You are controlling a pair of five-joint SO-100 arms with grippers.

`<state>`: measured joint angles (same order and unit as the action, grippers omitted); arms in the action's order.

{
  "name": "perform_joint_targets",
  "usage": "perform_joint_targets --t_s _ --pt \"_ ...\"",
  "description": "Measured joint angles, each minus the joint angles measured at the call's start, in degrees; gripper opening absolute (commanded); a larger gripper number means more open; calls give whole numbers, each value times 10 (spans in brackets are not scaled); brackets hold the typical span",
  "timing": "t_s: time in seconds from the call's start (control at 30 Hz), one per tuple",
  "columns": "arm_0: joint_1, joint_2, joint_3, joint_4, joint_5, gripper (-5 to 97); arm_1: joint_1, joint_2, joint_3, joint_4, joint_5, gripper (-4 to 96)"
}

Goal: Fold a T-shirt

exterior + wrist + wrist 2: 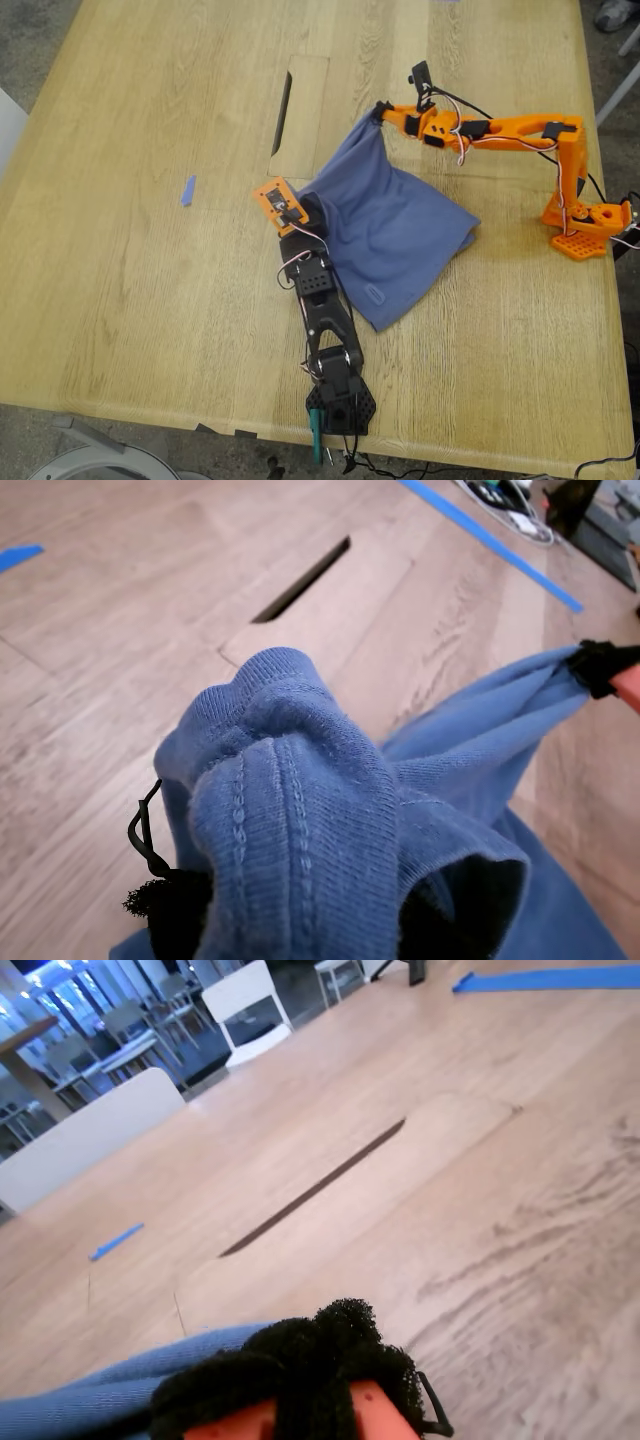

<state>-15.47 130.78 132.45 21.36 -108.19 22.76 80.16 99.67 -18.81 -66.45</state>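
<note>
The slate-blue T-shirt (pixel 390 230) lies bunched on the wooden table, right of centre in the exterior view; its chest print is hidden. My first gripper (pixel 303 210), on the black arm, is shut on a hemmed fold at the shirt's edge on the exterior view's left; in the first wrist view the cloth (pixel 300 810) covers the jaws. My second gripper (pixel 381 110), on the orange arm, is shut on the shirt's far corner and holds it raised. It shows in the second wrist view (pixel 300 1380) with cloth (pixel 110 1400) beside it, and in the first wrist view (pixel 600 665).
A long slot (pixel 283 100) in an inset table panel lies just beyond both grippers. A tiny blue tape scrap (pixel 188 190) sits on the exterior view's left. The orange arm's base (pixel 585 225) stands near the right edge, the black arm's base (pixel 340 405) at the front edge.
</note>
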Motion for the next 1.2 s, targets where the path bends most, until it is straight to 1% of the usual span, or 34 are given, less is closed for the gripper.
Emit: perform_joint_targets --t_s 0.37,0.6,0.9,1.2 --pt "58 163 0 218 0 -2 -41 175 55 227 0 0" --pt "91 229 -11 338 0 -2 -83 290 159 323 0 0" --pt "178 287 -21 399 3 -2 -117 417 240 437 0 0" --pt "307 368 -21 446 3 -2 -141 515 287 540 0 0"
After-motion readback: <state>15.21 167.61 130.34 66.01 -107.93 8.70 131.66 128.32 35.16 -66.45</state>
